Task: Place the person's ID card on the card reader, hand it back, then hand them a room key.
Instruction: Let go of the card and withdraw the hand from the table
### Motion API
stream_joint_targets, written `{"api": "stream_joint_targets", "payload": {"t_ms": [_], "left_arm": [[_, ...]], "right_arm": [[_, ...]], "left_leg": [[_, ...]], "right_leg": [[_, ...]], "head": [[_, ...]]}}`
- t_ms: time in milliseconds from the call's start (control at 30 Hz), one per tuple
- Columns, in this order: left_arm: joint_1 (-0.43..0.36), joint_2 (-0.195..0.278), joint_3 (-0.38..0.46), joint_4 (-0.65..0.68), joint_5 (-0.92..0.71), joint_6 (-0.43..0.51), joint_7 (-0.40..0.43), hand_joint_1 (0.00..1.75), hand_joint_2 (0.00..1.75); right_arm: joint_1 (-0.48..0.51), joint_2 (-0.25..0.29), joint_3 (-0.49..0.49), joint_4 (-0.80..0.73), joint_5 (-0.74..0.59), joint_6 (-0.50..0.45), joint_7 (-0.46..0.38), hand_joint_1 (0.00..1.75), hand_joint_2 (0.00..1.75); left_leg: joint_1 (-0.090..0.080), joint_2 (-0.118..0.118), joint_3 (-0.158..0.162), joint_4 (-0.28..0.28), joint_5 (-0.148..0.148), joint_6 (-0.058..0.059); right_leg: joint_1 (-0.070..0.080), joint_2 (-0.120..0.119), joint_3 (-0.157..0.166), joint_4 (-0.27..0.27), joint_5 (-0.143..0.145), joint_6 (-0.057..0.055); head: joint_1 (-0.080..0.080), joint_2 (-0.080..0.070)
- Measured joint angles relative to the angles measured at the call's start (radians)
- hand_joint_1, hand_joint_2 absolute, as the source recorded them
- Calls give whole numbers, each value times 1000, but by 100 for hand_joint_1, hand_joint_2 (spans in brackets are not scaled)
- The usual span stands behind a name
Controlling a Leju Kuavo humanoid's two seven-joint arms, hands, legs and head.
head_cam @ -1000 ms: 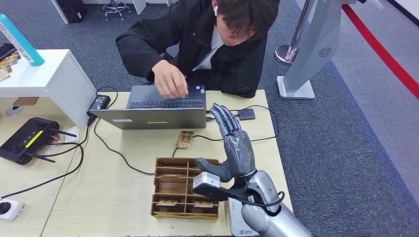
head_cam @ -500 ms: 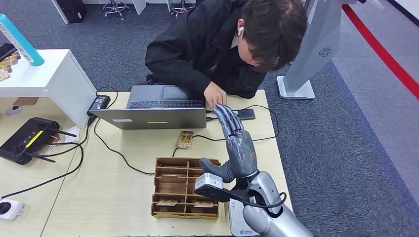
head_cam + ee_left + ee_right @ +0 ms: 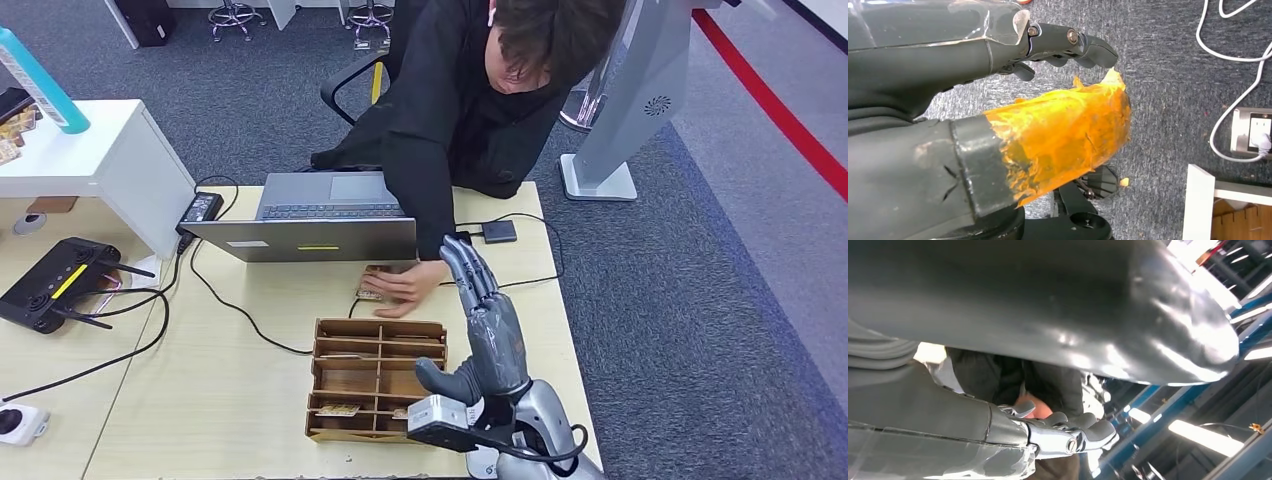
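Landmark here is the wooden divider tray (image 3: pixel 330 385) on the desk. Going left to right: the robot's left hand (image 3: pixel 998 125) hangs over carpet, fingers loosely curled, holding nothing I can see. Just beyond the tray's far edge, the person's hand (image 3: pixel 400 285) lies flat on a small brownish card-like thing (image 3: pixel 372 282), maybe the ID card; too small to tell. Right of the tray, the robot's right hand (image 3: pixel 485 320) is raised, fingers straight and apart, empty. My guess: nearly done, with the person picking up the card set out on the desk.
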Motion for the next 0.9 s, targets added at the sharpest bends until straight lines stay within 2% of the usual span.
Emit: {"api": "stream_joint_targets", "payload": {"t_ms": [167, 400, 633, 900], "left_arm": [[9, -3, 12, 0, 4, 6, -10, 0, 0], [14, -4, 17, 1, 7, 7, -16, 0, 0], [17, -4, 22, 1, 11, 8, -23, 0, 0], [21, -9, 36, 1, 18, 14, -29, 0, 0]], "right_arm": [[83, -7, -8, -41, -229, 65, -121, 0, 0], [187, -21, -57, -105, -413, 158, -227, 0, 0], [275, -46, -103, -148, -499, 214, -297, 0, 0], [326, -70, -113, -153, -553, 231, -319, 0, 0]], "left_leg": [[0, 0, 0, 0, 0, 0], [0, 0, 0, 0, 0, 0], [0, 0, 0, 0, 0, 0], [0, 0, 0, 0, 0, 0]], "right_leg": [[0, 0, 0, 0, 0, 0], [0, 0, 0, 0, 0, 0], [0, 0, 0, 0, 0, 0], [0, 0, 0, 0, 0, 0]], "head": [[0, 0], [0, 0], [0, 0], [0, 0]]}}
